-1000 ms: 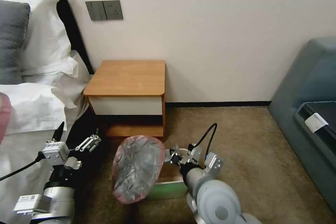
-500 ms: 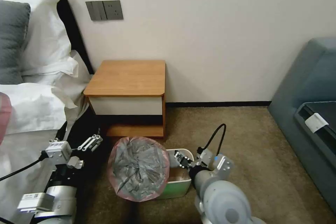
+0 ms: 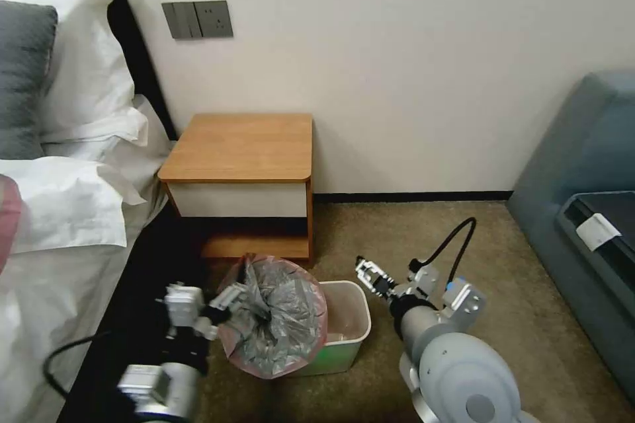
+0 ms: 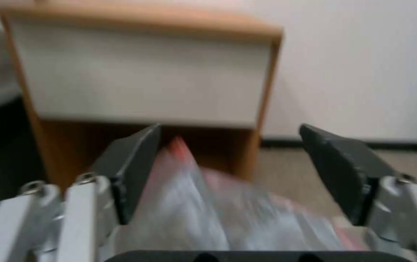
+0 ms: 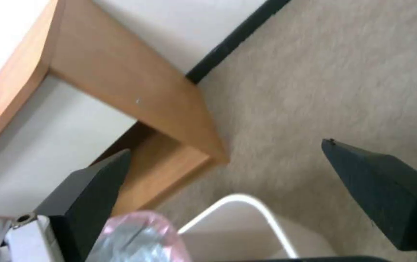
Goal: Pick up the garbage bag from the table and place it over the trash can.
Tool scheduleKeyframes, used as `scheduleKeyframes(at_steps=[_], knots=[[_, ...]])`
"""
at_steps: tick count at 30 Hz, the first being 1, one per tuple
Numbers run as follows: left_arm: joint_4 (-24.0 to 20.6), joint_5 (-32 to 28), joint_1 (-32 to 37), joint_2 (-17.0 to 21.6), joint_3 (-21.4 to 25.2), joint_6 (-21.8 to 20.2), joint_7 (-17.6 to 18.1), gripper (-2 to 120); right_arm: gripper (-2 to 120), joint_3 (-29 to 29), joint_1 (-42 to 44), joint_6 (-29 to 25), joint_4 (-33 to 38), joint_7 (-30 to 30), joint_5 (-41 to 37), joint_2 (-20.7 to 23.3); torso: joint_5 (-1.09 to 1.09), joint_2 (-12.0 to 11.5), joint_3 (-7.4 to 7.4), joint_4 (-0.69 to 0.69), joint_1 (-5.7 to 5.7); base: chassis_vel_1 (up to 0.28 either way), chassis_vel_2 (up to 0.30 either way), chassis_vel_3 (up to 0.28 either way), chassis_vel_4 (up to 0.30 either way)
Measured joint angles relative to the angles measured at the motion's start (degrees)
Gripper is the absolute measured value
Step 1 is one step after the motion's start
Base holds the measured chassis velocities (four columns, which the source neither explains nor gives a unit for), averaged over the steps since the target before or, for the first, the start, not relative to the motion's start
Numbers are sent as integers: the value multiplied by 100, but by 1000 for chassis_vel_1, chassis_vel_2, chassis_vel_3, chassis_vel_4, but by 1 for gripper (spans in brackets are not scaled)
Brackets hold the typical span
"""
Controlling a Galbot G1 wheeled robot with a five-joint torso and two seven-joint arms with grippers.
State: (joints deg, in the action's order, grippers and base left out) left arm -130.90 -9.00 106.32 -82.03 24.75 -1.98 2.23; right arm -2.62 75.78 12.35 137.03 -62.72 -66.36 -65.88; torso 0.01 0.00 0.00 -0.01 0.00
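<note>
The garbage bag point(image 3: 274, 320), grey crinkly plastic with a pink rim, sits bunched over the left part of the cream trash can point(image 3: 357, 307), whose right half stands uncovered. My left gripper point(image 3: 225, 301) is at the bag's left edge. In the left wrist view this gripper point(image 4: 230, 131) is open, with the bag point(image 4: 208, 214) lying loose between its fingers point(image 4: 131, 171). My right gripper point(image 3: 367, 271) hangs open just right of the can, apart from the bag. The right wrist view shows its gripper point(image 5: 225, 147) above the can's rim point(image 5: 247, 202) and the bag point(image 5: 140, 233). The table point(image 3: 245, 145) stands behind with a bare top.
A bed with white linen point(image 3: 59, 211) runs along the left, close to my left arm. A grey-blue sofa point(image 3: 582, 198) stands at the right. Open carpet point(image 3: 463, 238) lies between the can and the sofa.
My right gripper let go of the bag and drew back to the right. The left arm swung right up to the bag. The bag's mouth bunched up over the can's left side.
</note>
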Motion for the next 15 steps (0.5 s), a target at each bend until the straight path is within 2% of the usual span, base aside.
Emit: scheduleKeyframes(at_steps=[2, 3, 5, 15], knots=[[64, 8, -16, 21, -79, -94, 78, 70, 100, -58, 31, 0, 10, 12, 8, -4, 0, 0, 0, 0, 0, 0, 0, 0, 0], [153, 20, -38, 45, -158, -222, 187, 64, 100, -114, 57, 0, 24, 20, 13, -9, 0, 0, 0, 0, 0, 0, 0, 0, 0], [320, 11, -71, 65, -229, -408, 397, 60, 100, -181, 87, 0, 36, 32, 16, -24, 0, 0, 0, 0, 0, 0, 0, 0, 0], [655, -304, -170, 70, -180, -666, 784, 56, 100, -200, 222, -22, 55, 109, 139, -108, -1, -1, 0, 1, 0, 0, 0, 0, 0]])
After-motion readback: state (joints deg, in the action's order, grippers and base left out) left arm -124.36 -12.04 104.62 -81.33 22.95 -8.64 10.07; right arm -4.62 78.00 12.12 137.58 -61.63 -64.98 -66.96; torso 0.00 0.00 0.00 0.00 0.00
